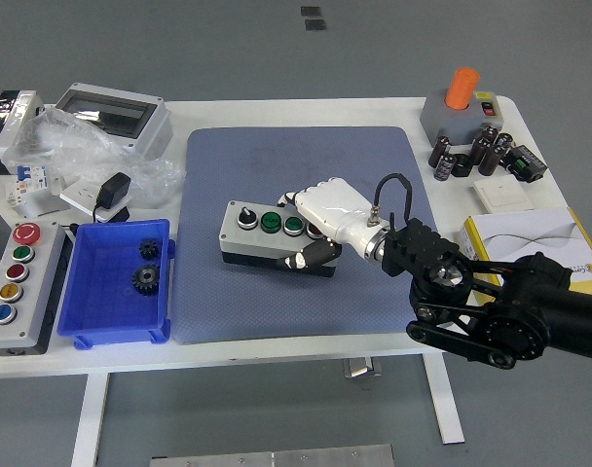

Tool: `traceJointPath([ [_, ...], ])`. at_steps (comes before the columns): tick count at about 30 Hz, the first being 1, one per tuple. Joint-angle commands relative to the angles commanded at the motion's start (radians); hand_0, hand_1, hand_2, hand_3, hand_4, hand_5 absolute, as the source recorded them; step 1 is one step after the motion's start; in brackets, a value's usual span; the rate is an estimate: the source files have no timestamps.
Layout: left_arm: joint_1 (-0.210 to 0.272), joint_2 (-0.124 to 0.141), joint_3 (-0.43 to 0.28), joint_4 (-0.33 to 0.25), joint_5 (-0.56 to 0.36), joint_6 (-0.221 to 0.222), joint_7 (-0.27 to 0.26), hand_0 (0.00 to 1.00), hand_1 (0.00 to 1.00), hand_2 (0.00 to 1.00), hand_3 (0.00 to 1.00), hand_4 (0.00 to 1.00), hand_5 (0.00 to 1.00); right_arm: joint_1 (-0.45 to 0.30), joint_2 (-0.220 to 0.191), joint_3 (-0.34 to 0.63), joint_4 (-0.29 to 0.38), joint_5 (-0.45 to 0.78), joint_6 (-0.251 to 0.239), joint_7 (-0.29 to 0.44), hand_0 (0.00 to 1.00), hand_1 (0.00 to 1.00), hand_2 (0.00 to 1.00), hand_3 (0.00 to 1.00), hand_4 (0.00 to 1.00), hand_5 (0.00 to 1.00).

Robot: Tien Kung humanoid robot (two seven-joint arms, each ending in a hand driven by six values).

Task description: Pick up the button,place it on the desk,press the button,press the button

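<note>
The robot's right hand grips the right end of a grey button box, its white fingers curled over the top and the thumb pressed against the front face. The box sits near the middle of the blue mat that covers the centre of the white table. A black knob and two green buttons show on the box's lid; a red button further right on it is partly hidden under the hand. Whether the box rests flat on the mat or is held just off it cannot be made out. The black right arm comes in from the lower right corner, passing in front of a yellow and white box near the table's right edge.
</note>
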Motion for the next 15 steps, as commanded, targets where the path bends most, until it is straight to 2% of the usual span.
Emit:
traceJointPath([
  [3, 0.000, -0.001, -0.003, 0.000, 0.005, 0.000, 0.002, 0.644, 0.654, 0.612, 0.591, 0.653, 0.227, 0.002, 0.012, 0.000, -0.046, -0.048, -0.031, 0.063, 0.229, 0.354, 0.338, 0.449, 0.421, 0.002],
  [4, 0.000, -0.001, -0.004, 0.000, 0.006, 0.000, 0.003, 0.644, 0.654, 0.612, 0.590, 0.652, 0.230, 0.002, 0.016, 0.001, -0.058, -0.056, -0.040, 0.077, 0.258, 0.366, 0.344, 0.439, 0.348, 0.002],
  [8, -0.001, -0.001, -0.005, 0.000, 0.008, 0.000, 0.003, 0.644, 0.654, 0.612, 0.590, 0.652, 0.230, 0.001, 0.024, 0.006, -0.109, -0.082, -0.069, 0.125, 0.258, 0.366, 0.344, 0.439, 0.348, 0.002],
  [9, -0.001, -0.001, -0.006, 0.000, 0.009, 0.000, 0.003, 0.644, 0.654, 0.612, 0.590, 0.652, 0.230, 0.001, 0.024, 0.006, -0.115, -0.081, -0.070, 0.129, 0.258, 0.366, 0.344, 0.439, 0.348, 0.002],
  [10, -0.001, -0.001, -0.006, 0.000, 0.009, 0.000, 0.003, 0.644, 0.654, 0.611, 0.591, 0.652, 0.233, -0.001, 0.025, 0.005, -0.125, -0.076, -0.067, 0.131, 0.282, 0.368, 0.345, 0.432, 0.300, 0.002],
  [15, -0.002, -0.002, -0.002, 0.000, 0.008, -0.001, 0.002, 0.644, 0.654, 0.611, 0.591, 0.652, 0.233, -0.008, 0.030, -0.008, -0.162, -0.053, -0.043, 0.140, 0.282, 0.368, 0.345, 0.432, 0.300, 0.002],
])
